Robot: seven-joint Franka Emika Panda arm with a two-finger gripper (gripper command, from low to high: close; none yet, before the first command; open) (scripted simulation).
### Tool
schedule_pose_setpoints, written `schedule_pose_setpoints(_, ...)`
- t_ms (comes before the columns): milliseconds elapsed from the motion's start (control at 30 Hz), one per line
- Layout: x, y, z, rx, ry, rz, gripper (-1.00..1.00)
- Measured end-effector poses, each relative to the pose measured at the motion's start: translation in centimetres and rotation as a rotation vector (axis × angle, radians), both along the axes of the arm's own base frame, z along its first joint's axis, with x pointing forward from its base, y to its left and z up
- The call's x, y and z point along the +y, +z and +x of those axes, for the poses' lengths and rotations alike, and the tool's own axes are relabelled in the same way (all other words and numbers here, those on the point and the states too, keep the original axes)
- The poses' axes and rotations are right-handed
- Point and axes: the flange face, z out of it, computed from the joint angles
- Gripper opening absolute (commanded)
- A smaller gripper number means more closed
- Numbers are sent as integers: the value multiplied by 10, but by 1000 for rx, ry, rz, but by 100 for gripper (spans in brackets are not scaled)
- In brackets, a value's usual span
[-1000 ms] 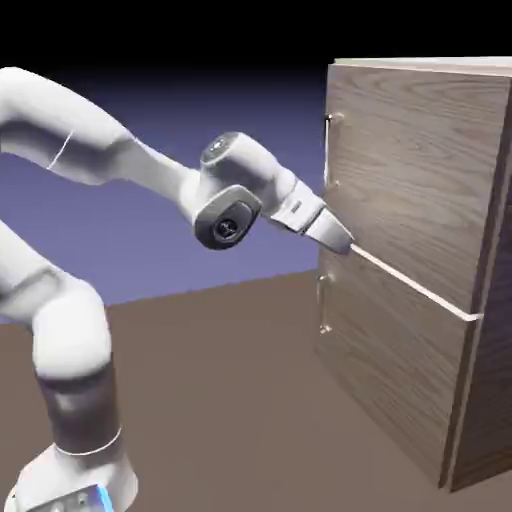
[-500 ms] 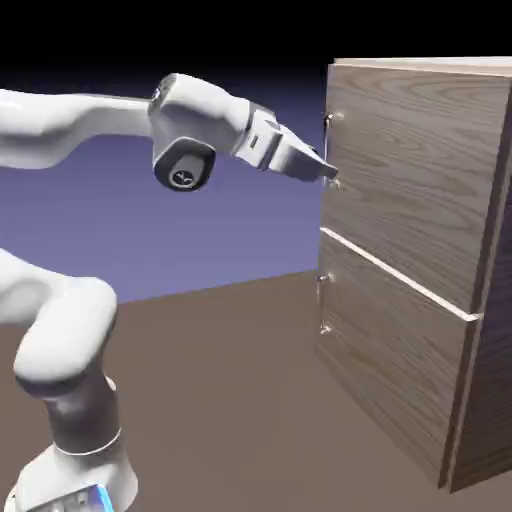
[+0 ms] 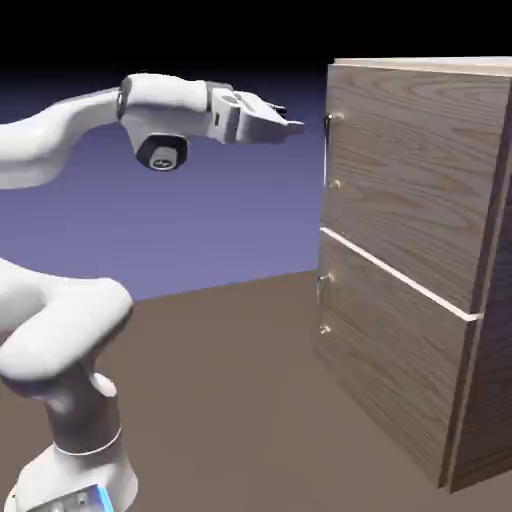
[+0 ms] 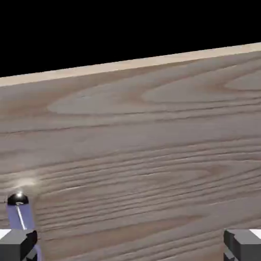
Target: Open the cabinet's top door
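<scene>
The handle (image 3: pixel 326 150) is a slim upright bar, mounted by the door's free edge, presumably because a pull there gives the most leverage against hinges on the far side. Just short of it hangs the claw (image 4: pixel 131 244), spread wide with nothing in its grip, pointing at the handle's upper part; I'd take the wide spread as room to pass a finger on each side of the bar. In the hand view, though, the handle lines up with the left tip (image 4: pixel 18 244), which partly hides it, rather than with the gap. Going straight in would risk knocking the bar, so a sideways correction seems due first.

Behind the handle is the door (image 3: pixel 420 180), the task's panel, shut flush on the cabinet; the job looks to be at the approach stage. Below the handle, past the pale strip (image 3: pixel 397 272), the lower door (image 3: pixel 390 340) is shut too, with its own small bar (image 3: pixel 321 303), not the one wanted. Well apart from the handle, low down, stands the base (image 3: pixel 80 480), the arm (image 3: pixel 165 105) bent high, likely to bring the claw in roughly level
</scene>
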Motion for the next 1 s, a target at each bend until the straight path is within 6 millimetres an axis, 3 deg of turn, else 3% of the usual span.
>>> schedule_pose_setpoints(233, 40, -31, 24, -67, 23, -57, 0)
schedule_pose_setpoints(500, 64, -94, 74, -103, 48, -132, 0)
schedule_pose_setpoints(567, 64, -98, 77, -104, 49, -136, 0)
schedule_pose_setpoints(700, 62, -98, 124, -104, 49, -136, 0)
schedule_pose_setpoints(733, 62, -98, 127, -104, 49, -136, -100)
schedule_pose_setpoints(800, 62, -98, 127, -104, 49, -136, -100)
schedule_pose_setpoints(1000, 39, -98, 69, -114, 195, -128, -100)
